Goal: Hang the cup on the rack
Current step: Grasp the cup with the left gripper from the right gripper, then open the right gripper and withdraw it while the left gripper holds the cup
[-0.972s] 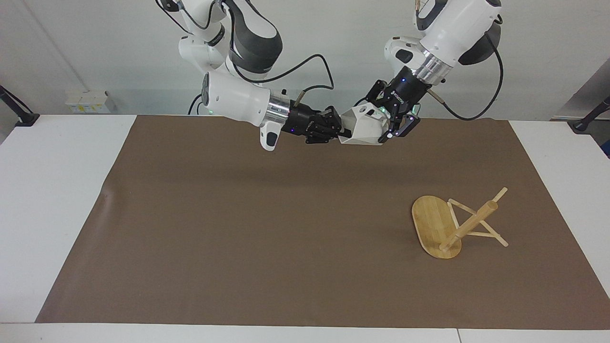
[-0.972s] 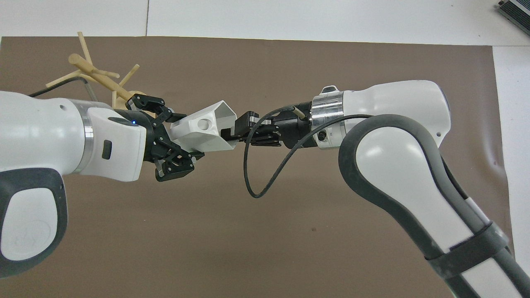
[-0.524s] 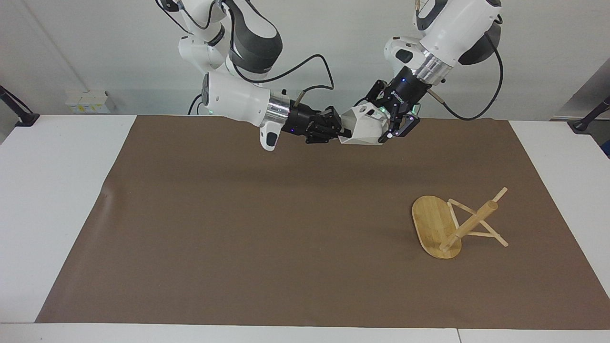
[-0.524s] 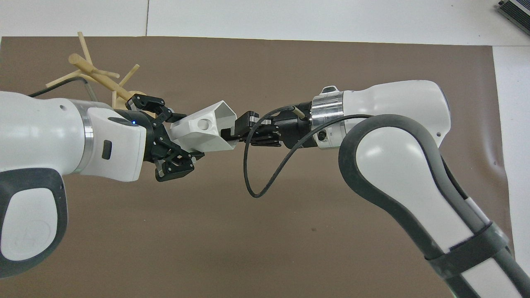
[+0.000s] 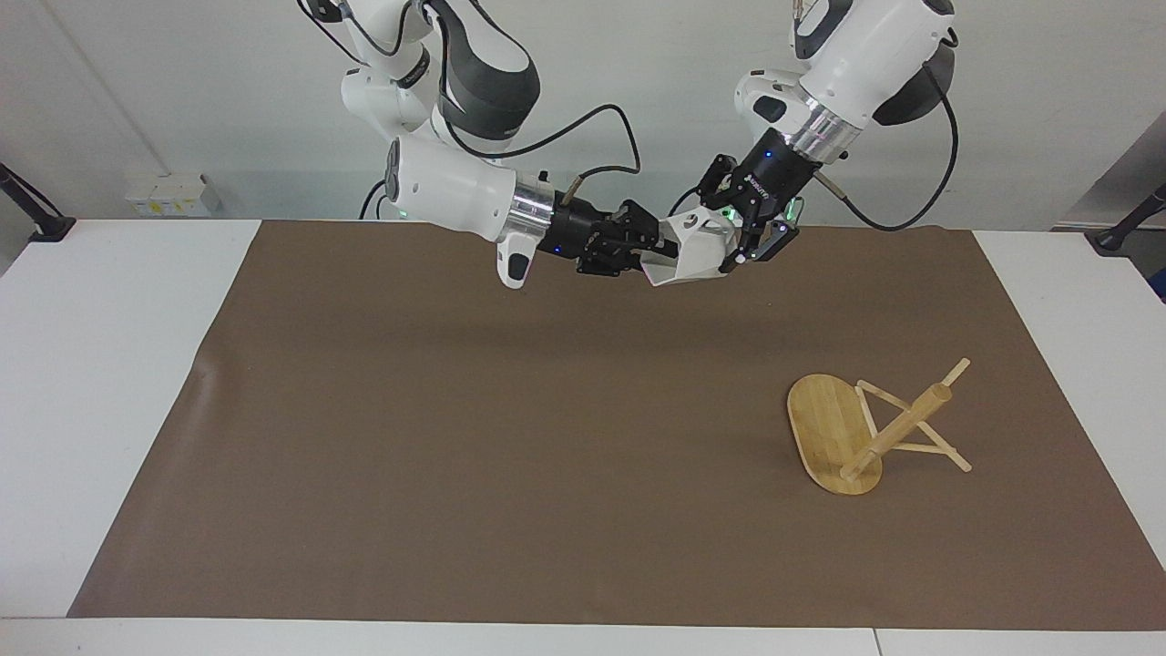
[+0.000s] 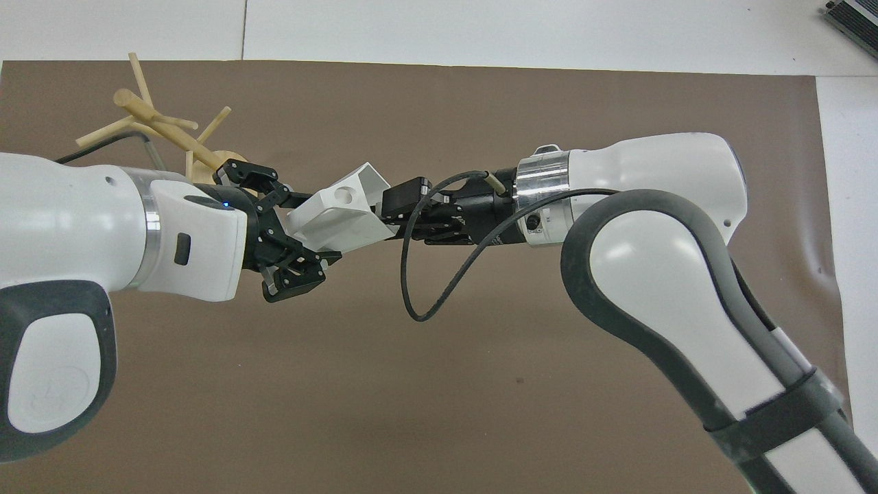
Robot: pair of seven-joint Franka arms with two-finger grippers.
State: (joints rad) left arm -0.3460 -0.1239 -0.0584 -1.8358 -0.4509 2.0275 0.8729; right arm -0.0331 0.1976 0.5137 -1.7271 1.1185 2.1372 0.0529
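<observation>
cup (image 5: 694,251) aloft over table's (image 5: 118,364) robot-side edge | right hand (image 5: 649,248) opening at its rim | left hand (image 5: 742,239) spread wide around it | rack (image 5: 865,435) toppled, left arm's end | no legible writing

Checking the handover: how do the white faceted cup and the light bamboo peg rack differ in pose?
The white faceted cup is airborne between the left gripper and the right gripper; the light bamboo peg rack rests on the brown mat. The cup tilts, mouth toward the right gripper; the rack looks toppled, post slanting. Shared: neither touches the other.
</observation>
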